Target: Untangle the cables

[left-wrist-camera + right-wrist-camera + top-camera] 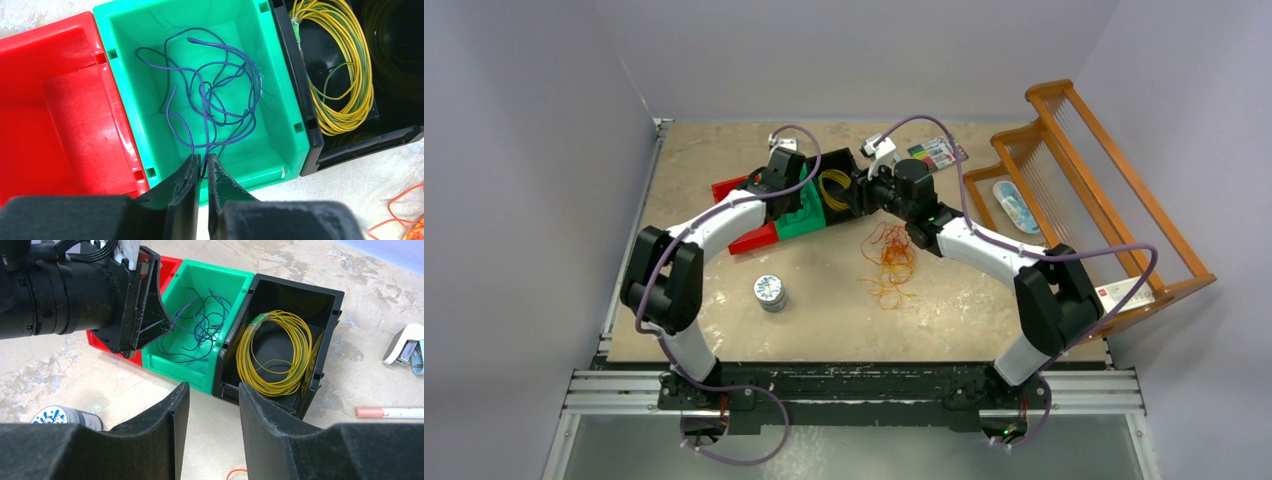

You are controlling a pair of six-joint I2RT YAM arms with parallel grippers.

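**Top view.** The left claw (782,185) stands over the green bin (809,218) at upper centre of the frame. The right claw (866,190) is just right of it, at the black bin (849,163). The orange cables (890,262) lie in a loose tangle on the bench (984,310) at centre frame, apart from the bins and not yet sorted.

**Left wrist view.** The purple cable (215,95) lies in crossed loops on the green bin's floor. The yellow cable (350,75) sits coiled in the black bin at right. At lower centre the left claw's jaws are pressed almost together, pinching a single purple strand.
- Risk: the loops overlap, so a lift may drag the whole bundle and tighten a crossing.
- Risk: the strand is thin and may slip from the pinch or catch on the bin's near rim.

**Right wrist view.** The right claw's jaws are about half spread, with nothing between them and touching nothing. It hangs above the bench, just in front of the green and black bins. The left claw fills the upper left of this frame, close by.
- Risk: the two arms are crowded, so a careless move by either could knock the other or shove a bin.
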